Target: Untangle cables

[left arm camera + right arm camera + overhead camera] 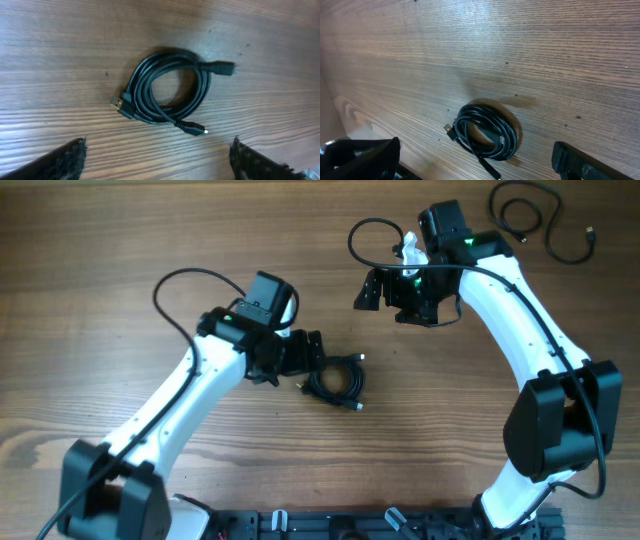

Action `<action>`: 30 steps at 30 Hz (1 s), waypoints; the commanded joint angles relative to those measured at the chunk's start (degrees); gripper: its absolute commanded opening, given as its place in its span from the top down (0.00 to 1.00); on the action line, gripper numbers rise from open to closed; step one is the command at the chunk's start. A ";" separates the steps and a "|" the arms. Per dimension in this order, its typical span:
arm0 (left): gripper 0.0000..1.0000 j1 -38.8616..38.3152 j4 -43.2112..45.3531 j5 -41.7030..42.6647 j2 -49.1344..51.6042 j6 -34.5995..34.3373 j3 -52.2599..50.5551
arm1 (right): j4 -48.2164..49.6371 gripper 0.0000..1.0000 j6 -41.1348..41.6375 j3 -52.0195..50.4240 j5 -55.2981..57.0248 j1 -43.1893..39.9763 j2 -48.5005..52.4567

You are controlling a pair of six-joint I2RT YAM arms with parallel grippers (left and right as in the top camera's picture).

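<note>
Room: open desk (120, 240) round black coiled cable (336, 385); 2nd cable (545, 220) loose at far-right edge.
L end effector (308, 352): fingers apart, nr coil.
R end effector (372, 288): fingers apart.

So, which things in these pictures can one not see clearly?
Coiled cable: left wrist view, overlapping loops hide how many cords it holds.
Same cable, right wrist view: one end runs off the bottom edge.
Loose cable: overhead view, plugs too small to identify.
</note>
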 commanded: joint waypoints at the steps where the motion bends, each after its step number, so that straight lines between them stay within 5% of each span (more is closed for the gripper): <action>1: 0.32 -2.64 3.52 0.22 5.53 0.04 -0.70 | 0.17 0.00 0.37 -0.39 0.98 0.13 0.17; 4: 0.44 -2.99 5.46 -2.78 10.56 0.09 -0.70 | 0.04 0.00 0.39 -0.39 0.98 0.13 0.17; 7: 0.46 -2.99 6.97 -2.89 13.35 0.72 -0.70 | 0.55 0.00 0.37 -0.39 0.98 0.13 0.17; 9: 0.59 -2.99 8.81 -4.98 14.58 0.68 -0.70 | 0.72 0.00 0.37 -0.39 0.98 0.13 0.17; 26: 0.71 -6.05 11.43 -9.11 16.83 2.21 -0.70 | 1.42 0.00 0.50 -0.39 1.01 0.13 0.17; 30: 0.92 -6.05 11.72 -9.44 17.35 2.21 -0.70 | 1.46 0.00 0.50 -0.39 0.98 0.13 0.17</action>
